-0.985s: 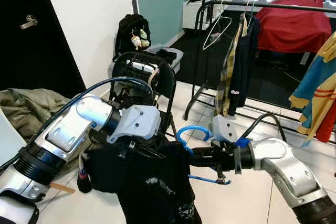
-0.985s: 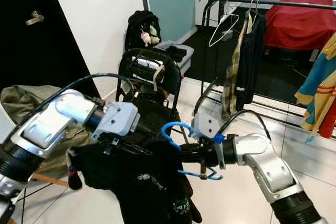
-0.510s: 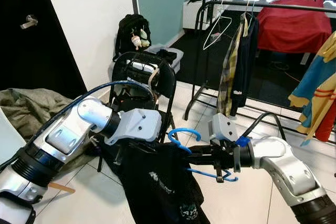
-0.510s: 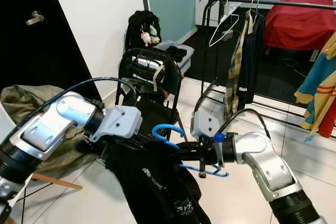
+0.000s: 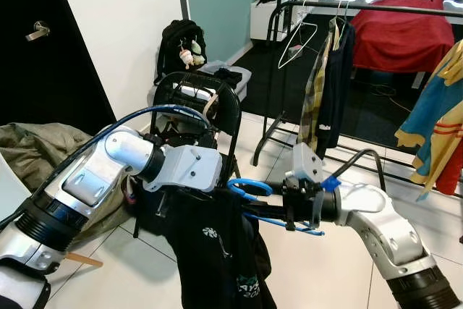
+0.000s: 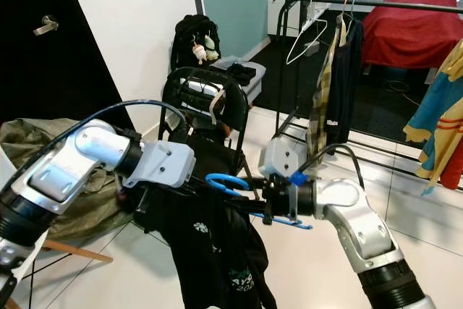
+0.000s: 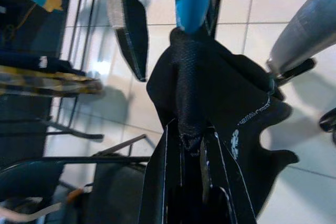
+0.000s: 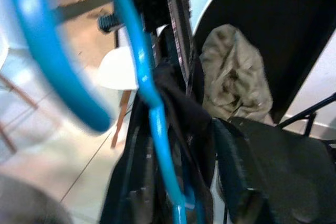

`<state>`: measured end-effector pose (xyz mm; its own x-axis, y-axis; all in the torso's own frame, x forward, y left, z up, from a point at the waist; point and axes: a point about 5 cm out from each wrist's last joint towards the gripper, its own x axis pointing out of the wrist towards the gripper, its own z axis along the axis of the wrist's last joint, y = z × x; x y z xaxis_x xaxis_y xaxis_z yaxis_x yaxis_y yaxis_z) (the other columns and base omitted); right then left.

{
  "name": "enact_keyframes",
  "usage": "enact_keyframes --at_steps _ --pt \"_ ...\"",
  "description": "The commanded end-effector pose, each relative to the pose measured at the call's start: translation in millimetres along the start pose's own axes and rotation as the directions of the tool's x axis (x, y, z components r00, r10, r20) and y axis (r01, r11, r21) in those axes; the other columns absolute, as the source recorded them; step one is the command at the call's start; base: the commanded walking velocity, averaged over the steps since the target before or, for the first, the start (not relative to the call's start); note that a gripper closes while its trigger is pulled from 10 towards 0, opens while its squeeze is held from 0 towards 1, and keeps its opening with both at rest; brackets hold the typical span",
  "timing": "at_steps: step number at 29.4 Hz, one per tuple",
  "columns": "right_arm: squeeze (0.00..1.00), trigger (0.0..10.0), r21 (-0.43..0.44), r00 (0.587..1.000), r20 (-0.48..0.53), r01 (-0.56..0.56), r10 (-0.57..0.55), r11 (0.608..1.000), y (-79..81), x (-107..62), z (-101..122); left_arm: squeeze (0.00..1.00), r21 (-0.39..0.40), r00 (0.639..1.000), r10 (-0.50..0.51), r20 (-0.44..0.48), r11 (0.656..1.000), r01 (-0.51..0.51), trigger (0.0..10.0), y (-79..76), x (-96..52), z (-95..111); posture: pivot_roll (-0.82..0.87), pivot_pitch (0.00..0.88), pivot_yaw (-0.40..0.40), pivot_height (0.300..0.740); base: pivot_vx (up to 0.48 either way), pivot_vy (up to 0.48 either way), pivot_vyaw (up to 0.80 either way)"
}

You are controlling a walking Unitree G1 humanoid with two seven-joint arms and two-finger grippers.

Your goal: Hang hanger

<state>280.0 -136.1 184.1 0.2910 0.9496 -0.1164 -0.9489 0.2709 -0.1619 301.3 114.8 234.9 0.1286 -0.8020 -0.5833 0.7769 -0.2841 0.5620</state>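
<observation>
The blue hanger [image 5: 255,195] hangs in mid-air in front of the robot, above the white tiled floor [image 5: 325,265], its hook curving toward the left arm and its thin lower bar running back to the right arm. A black garment [image 5: 217,251] with small white print drapes from it and falls almost to the floor. The right end effector [image 5: 289,206] is closed on the hanger near its neck, with the silver right forearm reaching in from the lower right, elbow bent and wrist level. The left end effector [image 7: 191,145] comes from the opposite side; the left wrist view shows its black fingers [image 7: 163,182] pinched on a bunched fold of the black garment just below the blue plastic. The left arm is raised and bent, a blue cable looping over it.

Behind the arms stands a black metal chair [image 5: 199,106] with things piled on it. Beyond it a black backpack [image 5: 181,45] leans at the white wall. A clothes rack [image 5: 376,9] stands well apart to the right, carrying a white hanger [image 5: 296,37], a plaid shirt and a dark garment. A red-covered bed [image 5: 405,34] lies behind the rack, and an olive cloth heap [image 5: 36,150] sits at the left.
</observation>
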Motion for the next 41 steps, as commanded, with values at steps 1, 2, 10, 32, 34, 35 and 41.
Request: enact_keyframes --at_steps 1,2,10,32,34,35,41 --pt "1.0 10.0 0.006 0.995 0.065 0.07 -0.071 0.998 -7.5 -2.5 9.8 0.0 0.08 0.999 0.028 -0.044 0.997 -0.024 0.0 6.2 -6.3 -1.7 -0.06 0.0 0.078 0.74 0.0 0.0 0.0" --pt "1.0 10.0 0.024 0.99 0.095 0.103 -0.104 0.994 -9.4 -5.4 10.2 0.0 0.154 0.994 0.088 -0.063 0.985 -0.078 0.0 16.1 -11.5 -1.1 -0.06 0.0 0.082 0.74 0.0 0.0 0.0" --pt "1.0 10.0 0.088 0.972 0.145 0.173 -0.184 0.981 -4.2 -34.6 4.5 0.0 0.337 0.95 0.288 -0.122 0.912 -0.233 0.0 47.7 -36.8 -0.2 -0.07 0.0 0.091 0.74 0.0 0.0 0.0" --pt "0.0 10.0 0.304 0.802 0.162 0.514 -0.575 0.803 -8.0 -83.6 -26.2 0.0 0.379 0.87 0.468 -0.153 0.841 -0.386 0.0 77.4 -102.7 -7.7 -0.09 0.0 0.107 0.74 0.0 0.0 0.0" --pt "0.0 10.0 0.415 0.714 0.205 0.557 -0.67 0.72 -17.1 -86.0 -33.0 0.0 0.367 0.891 0.452 -0.05 0.838 -0.404 0.0 78.9 -105.3 3.1 -0.09 0.0 0.11 0.74 0.0 0.0 0.0" --pt "0.0 10.0 0.452 0.684 0.218 0.561 -0.696 0.694 -19.3 -86.3 -36.4 0.0 0.359 0.897 0.442 -0.006 0.838 -0.411 0.0 79.5 -106.5 7.8 -0.09 0.0 0.11 0.74 0.0 0.0 0.0" --pt "0.0 10.0 0.486 0.663 0.219 0.562 -0.716 0.67 -19.5 -87.7 -42.9 0.0 0.344 0.896 0.435 0.092 0.83 -0.438 0.0 84.2 -114.0 21.1 -0.09 0.0 0.113 0.74 0.0 0.0 0.0"
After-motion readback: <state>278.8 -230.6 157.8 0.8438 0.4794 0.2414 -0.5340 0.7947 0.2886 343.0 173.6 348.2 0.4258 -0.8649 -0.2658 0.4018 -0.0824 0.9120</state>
